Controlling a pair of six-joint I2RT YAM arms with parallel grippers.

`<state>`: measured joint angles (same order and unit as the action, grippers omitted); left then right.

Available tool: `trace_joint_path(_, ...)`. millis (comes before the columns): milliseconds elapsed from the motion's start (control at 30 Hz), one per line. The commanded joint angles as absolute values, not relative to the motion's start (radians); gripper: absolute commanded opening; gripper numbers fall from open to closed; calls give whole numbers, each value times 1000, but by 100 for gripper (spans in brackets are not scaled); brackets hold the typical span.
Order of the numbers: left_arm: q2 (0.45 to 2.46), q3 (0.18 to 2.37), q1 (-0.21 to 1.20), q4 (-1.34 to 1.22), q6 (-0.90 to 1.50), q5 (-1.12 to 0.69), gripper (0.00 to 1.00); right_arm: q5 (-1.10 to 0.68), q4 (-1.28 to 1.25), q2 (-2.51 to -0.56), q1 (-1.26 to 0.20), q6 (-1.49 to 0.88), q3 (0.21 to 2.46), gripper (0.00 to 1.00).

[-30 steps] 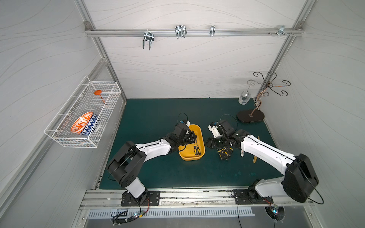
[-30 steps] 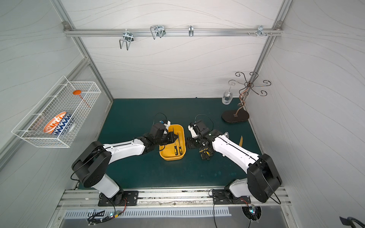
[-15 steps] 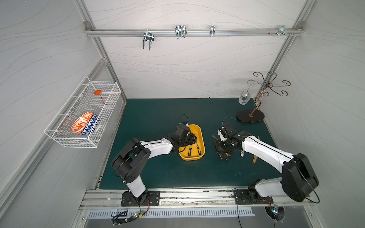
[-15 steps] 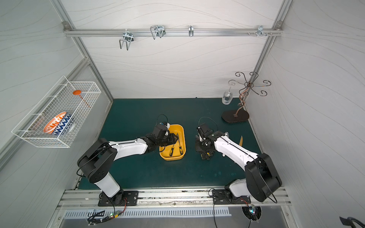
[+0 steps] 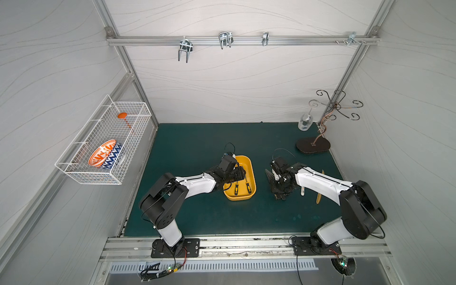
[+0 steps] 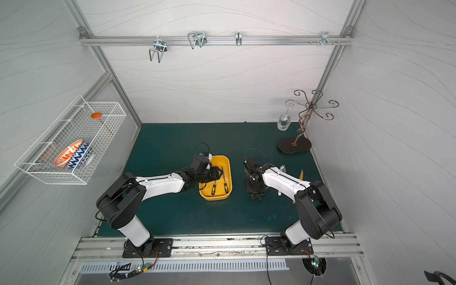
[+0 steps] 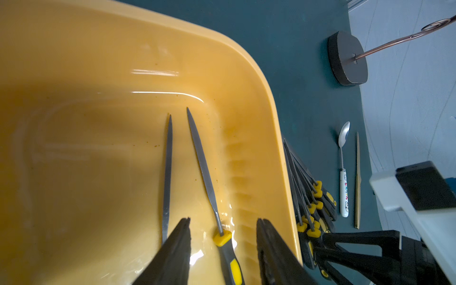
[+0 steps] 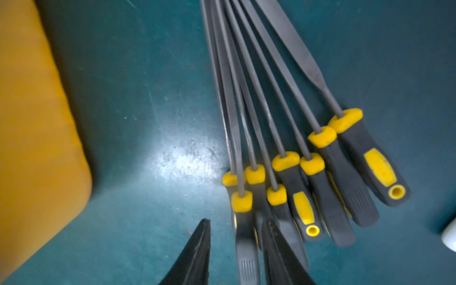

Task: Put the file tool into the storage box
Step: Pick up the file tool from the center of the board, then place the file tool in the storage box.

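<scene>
Starting on the left: left gripper [image 7: 223, 219], shut tight a second ago, now loose, fingers a little apart, nothing grasped. Dropped file tool [image 7: 202, 158] lying flat on the floor of the storage box [image 7: 246, 81], its handle right between the two fingers but touching neither, its tip pointing away from them. Second file [image 7: 167, 160] lying flat just beside it, handle end hidden behind one finger. Good news for the job: one more file safely in the box. Seems fine to lift away now.

Moving right: right gripper [image 8: 235, 220] down low at the pile of files [image 8: 320, 172] on the green mat [image 8: 148, 98]. Fingers a little apart, drawing closer together than a second ago, one on each side of the nearest file handle [image 8: 243, 237]. Gap showing on one side, so not clamped yet. Looks like the next pick.

Writing last: tiny coloured letters on the white handle of the spoon [image 7: 344, 195], out past the pile, too small to read. No brand name seen on the files.
</scene>
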<state>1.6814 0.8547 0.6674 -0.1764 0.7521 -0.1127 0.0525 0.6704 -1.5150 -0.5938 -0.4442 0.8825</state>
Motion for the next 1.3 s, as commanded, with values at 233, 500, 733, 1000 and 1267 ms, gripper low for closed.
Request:
trace_joint_path(233,1620,851,664,-195,740,-83,49,50,666,-1549,-589,-443,839,17)
trace_joint_path(500,1587,838,663,-210,735,-103,56,-44,609,-1457,-586,-451,848,9)
trace_joint_path(733,1528,822,663,-272,726,-157,67,-180,544,-1357,-586,-435,875,9)
trace_joint_path(1000,1503,815,663,-358,741,-240,71,-356,475,-1343,-599,-400,925,10)
trace_joint_path(1267,1503,810,663,-370,741,-248,71,-397,426,-1379,-687,-379,990,10)
